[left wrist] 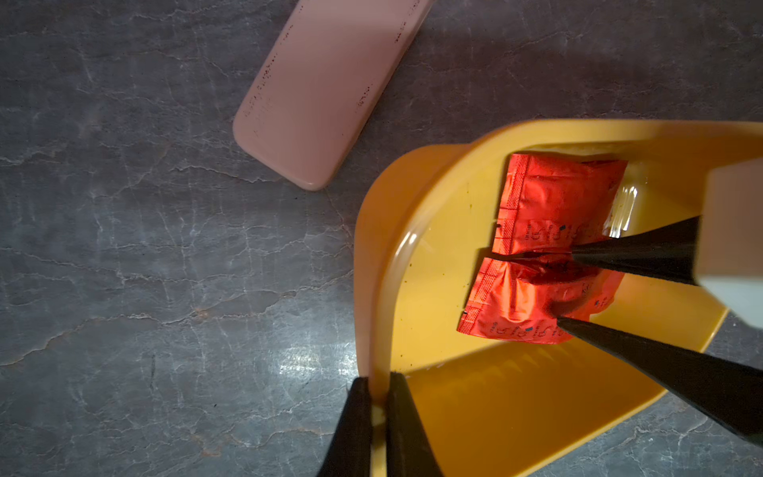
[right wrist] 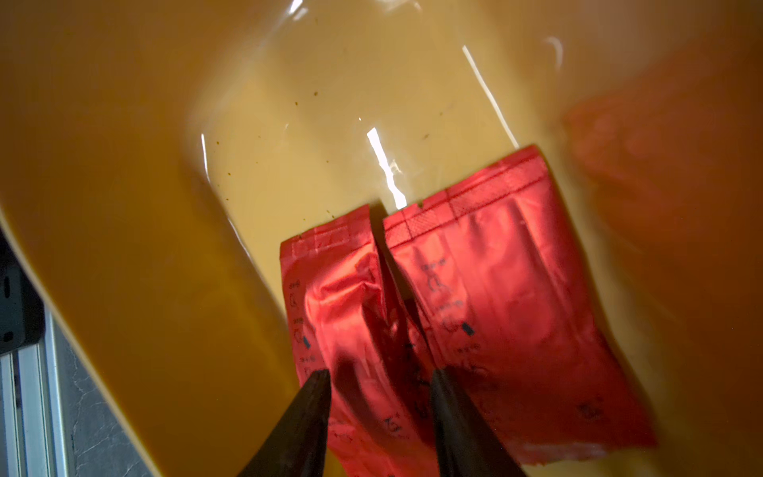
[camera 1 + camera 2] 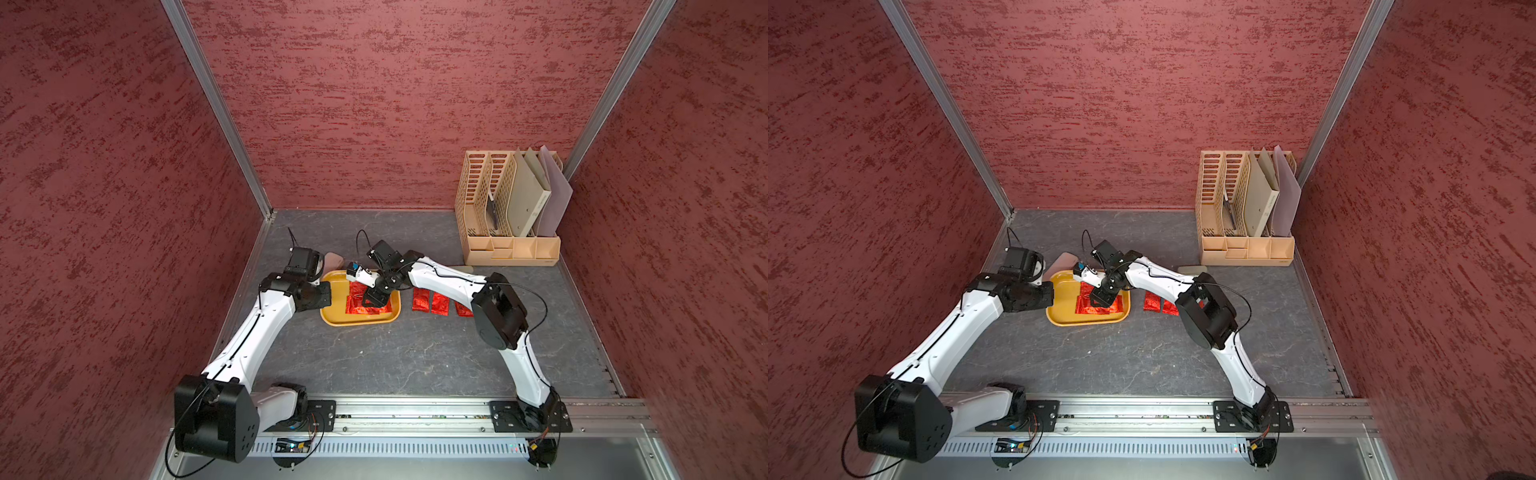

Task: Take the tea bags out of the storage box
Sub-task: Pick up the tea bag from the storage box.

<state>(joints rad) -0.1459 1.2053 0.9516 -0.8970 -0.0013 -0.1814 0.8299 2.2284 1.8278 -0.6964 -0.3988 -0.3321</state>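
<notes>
The storage box [image 3: 332, 316] is a shallow mustard-yellow tray in the middle of the table. My left gripper [image 1: 376, 382] is shut on the left wall [image 1: 373, 289] of the box, also seen in a top view [image 3: 327, 291]. Two red foil tea bags [image 2: 338, 314] [image 2: 503, 289] lie side by side inside the box. My right gripper [image 2: 380, 373] stands open over them. One fingertip is at the outer edge of a crumpled bag [image 1: 524, 305]; the second is at the gap between the bags. Three more tea bags [image 3: 420, 300] [image 3: 439, 303] [image 3: 463, 308] lie on the table to the right of the box.
A flat pink case [image 1: 322, 91] lies on the grey table just behind the box. A tall beige file organiser [image 3: 509, 212] with folders stands at the back right. Red walls close in the sides and the back, and a metal rail [image 3: 415, 411] runs along the front.
</notes>
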